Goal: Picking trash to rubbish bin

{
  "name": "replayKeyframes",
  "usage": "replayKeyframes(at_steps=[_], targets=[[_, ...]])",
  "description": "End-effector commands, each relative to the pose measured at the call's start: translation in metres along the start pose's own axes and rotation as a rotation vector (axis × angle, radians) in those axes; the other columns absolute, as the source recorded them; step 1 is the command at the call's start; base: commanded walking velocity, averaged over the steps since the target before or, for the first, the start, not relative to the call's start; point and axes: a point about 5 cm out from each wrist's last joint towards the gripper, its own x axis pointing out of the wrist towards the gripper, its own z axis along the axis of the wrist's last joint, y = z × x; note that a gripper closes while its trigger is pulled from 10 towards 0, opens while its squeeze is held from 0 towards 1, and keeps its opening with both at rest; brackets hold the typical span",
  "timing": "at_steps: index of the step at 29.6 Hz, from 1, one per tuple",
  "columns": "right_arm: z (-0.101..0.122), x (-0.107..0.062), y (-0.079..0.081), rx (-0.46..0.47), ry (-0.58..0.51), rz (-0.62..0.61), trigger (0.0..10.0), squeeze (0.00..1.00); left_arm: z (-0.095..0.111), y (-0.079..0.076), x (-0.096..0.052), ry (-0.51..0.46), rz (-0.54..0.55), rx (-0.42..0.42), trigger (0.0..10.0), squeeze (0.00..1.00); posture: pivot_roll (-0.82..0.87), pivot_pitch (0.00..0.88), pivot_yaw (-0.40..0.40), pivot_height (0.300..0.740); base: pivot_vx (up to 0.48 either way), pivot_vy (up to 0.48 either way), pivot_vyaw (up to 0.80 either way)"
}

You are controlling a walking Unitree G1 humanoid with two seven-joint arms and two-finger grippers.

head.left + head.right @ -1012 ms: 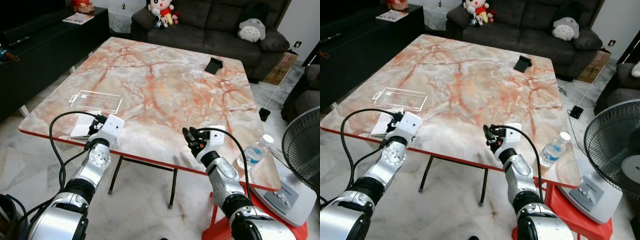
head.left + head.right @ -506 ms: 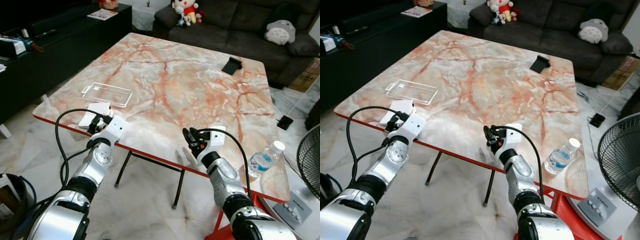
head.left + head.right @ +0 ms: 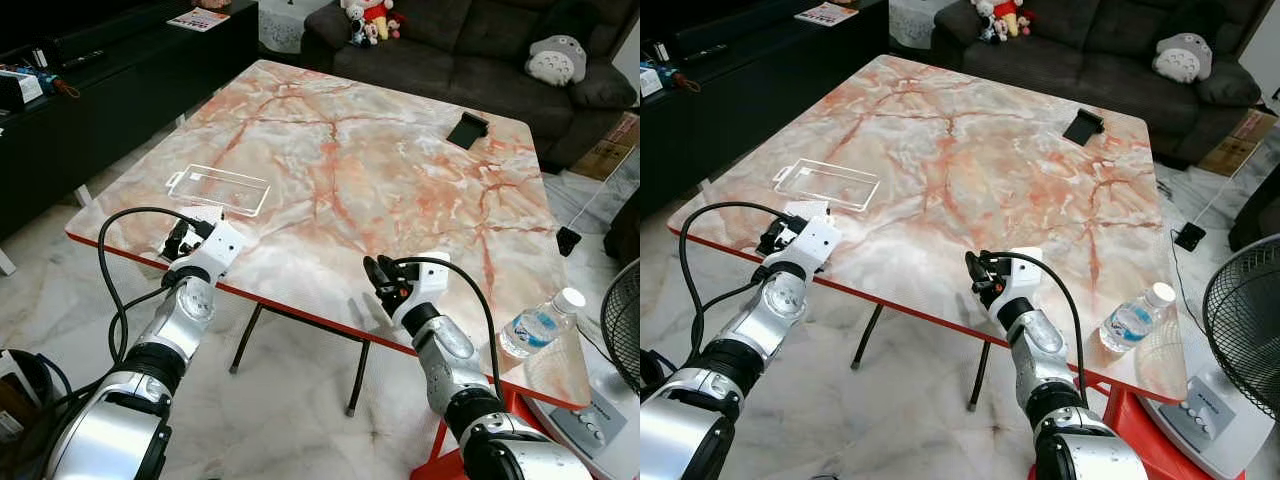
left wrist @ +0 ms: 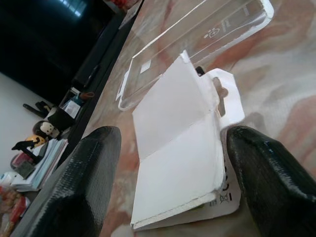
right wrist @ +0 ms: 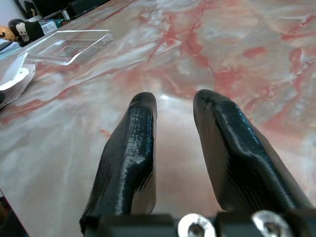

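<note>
A white folded cardboard packet (image 4: 177, 163) lies at the marble table's (image 3: 340, 170) front left corner, right beside a clear plastic blister tray (image 3: 218, 189). My left gripper (image 3: 180, 238) is at that corner, open, with one black finger on each side of the packet (image 3: 805, 211) in the left wrist view and not closed on it. The clear tray (image 4: 197, 44) sits just beyond the packet. My right gripper (image 3: 378, 275) hovers low over the table's front edge, its fingers (image 5: 140, 128) a little apart with nothing between them.
A black phone-like item (image 3: 467, 128) lies at the table's far right. A water bottle (image 3: 535, 325) stands on the front right corner, next to a fan (image 3: 622, 335). A dark sofa (image 3: 450, 40) with plush toys is behind; a black cabinet (image 3: 90, 90) runs along the left.
The camera has shifted, bringing the table's left corner closer. My left gripper has reached forward to straddle the white packet. The right gripper holds its place at the front edge.
</note>
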Motion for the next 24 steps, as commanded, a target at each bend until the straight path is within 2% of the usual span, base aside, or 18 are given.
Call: replayKeyframes(at_steps=[1, 6, 9, 17, 18, 19, 20, 24], targets=[[0.003, -0.001, -0.004, -0.003, -0.002, -0.009, 10.0, 0.0, 0.003, 0.002, 0.003, 0.008, 0.004, 0.024, 10.0, 0.0, 0.02, 0.055, -0.142, 0.74, 0.0, 0.0, 0.0], [0.003, -0.001, -0.004, -0.005, 0.001, -0.009, 10.0, 0.0, -0.001, -0.001, 0.001, 0.029, -0.005, 0.025, 10.0, 0.0, 0.02, 0.055, -0.142, 0.74, 0.0, 0.0, 0.0], [0.002, -0.001, -0.004, -0.006, 0.003, -0.008, 10.0, 0.0, -0.009, 0.001, 0.0, 0.081, 0.014, 0.031, 10.0, 0.0, 0.02, 0.055, -0.142, 0.74, 0.0, 0.0, 0.0], [0.002, -0.001, -0.004, -0.006, 0.003, -0.008, 10.0, 0.0, -0.009, 0.001, 0.0, 0.081, 0.014, 0.031, 10.0, 0.0, 0.02, 0.055, -0.142, 0.74, 0.0, 0.0, 0.0], [0.002, -0.001, -0.005, -0.006, 0.005, -0.009, 10.0, 0.0, -0.012, 0.003, 0.0, 0.096, 0.028, 0.037, 4.0, 0.0, 0.02, 0.056, -0.144, 0.74, 0.0, 0.0, 0.0], [0.002, -0.002, -0.005, -0.005, 0.007, -0.009, 10.0, 0.0, -0.012, 0.004, 0.0, 0.095, 0.036, 0.036, 1.3, 0.0, 0.02, 0.056, -0.145, 0.74, 0.0, 0.0, 0.0], [0.001, -0.002, -0.005, -0.005, 0.009, -0.01, 10.0, 0.0, -0.012, 0.005, 0.0, 0.094, 0.041, 0.034, 0.0, 0.0, 0.02, 0.056, -0.145, 0.74, 0.0, 0.0, 0.0], [0.0, -0.002, -0.005, -0.005, 0.011, -0.012, 10.0, 0.0, -0.011, 0.005, 0.0, 0.086, 0.042, 0.028, 0.0, 0.0, 0.02, 0.056, -0.145, 0.74, 0.0, 0.0, 0.0]])
